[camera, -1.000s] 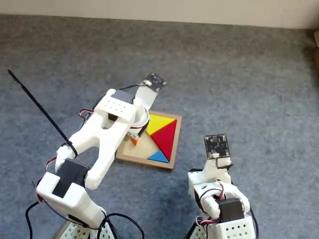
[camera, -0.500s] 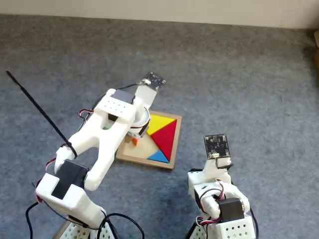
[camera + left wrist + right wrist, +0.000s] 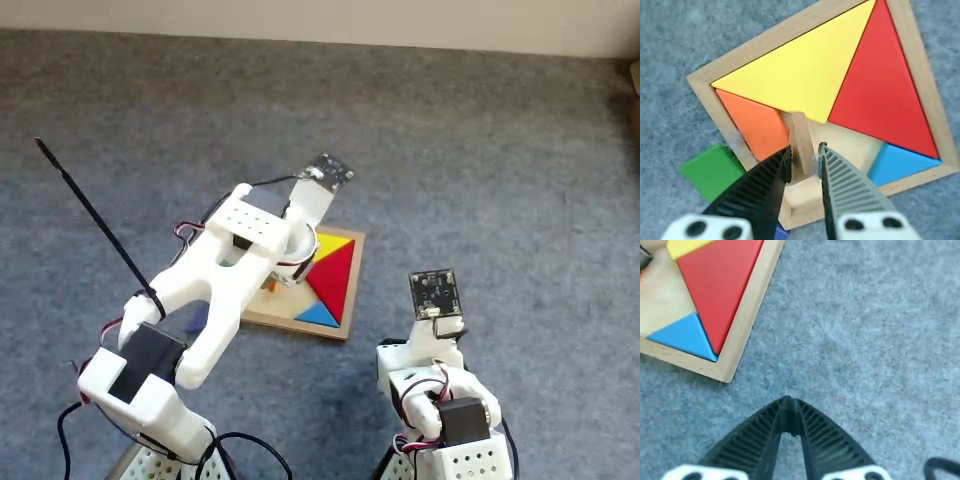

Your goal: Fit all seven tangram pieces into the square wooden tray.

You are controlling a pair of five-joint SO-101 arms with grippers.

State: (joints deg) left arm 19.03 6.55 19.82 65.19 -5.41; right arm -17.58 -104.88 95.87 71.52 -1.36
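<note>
The square wooden tray [image 3: 927, 85] holds a large yellow triangle [image 3: 800, 70], a large red triangle [image 3: 880, 95], an orange piece [image 3: 757, 125] and a small blue triangle [image 3: 897, 162]. My left gripper [image 3: 803, 150] hangs over the tray's bare part, part open around a thin tan piece [image 3: 801, 132] that stands on edge. A green piece [image 3: 710, 167] lies on the carpet just outside the tray. In the high view the left arm covers the tray's [image 3: 355, 285] left half. My right gripper [image 3: 787, 410] is shut and holds nothing, low over the carpet near the tray's corner [image 3: 747, 325].
Grey carpet surrounds the tray on all sides. A dark blue piece [image 3: 782, 231] lies beside the tray under the left gripper. The right arm [image 3: 435, 330] stands folded at the front right. A black strap [image 3: 95, 225] sticks out from the left arm.
The left arm has swung to the right, farther over the tray. The right arm has kept still.
</note>
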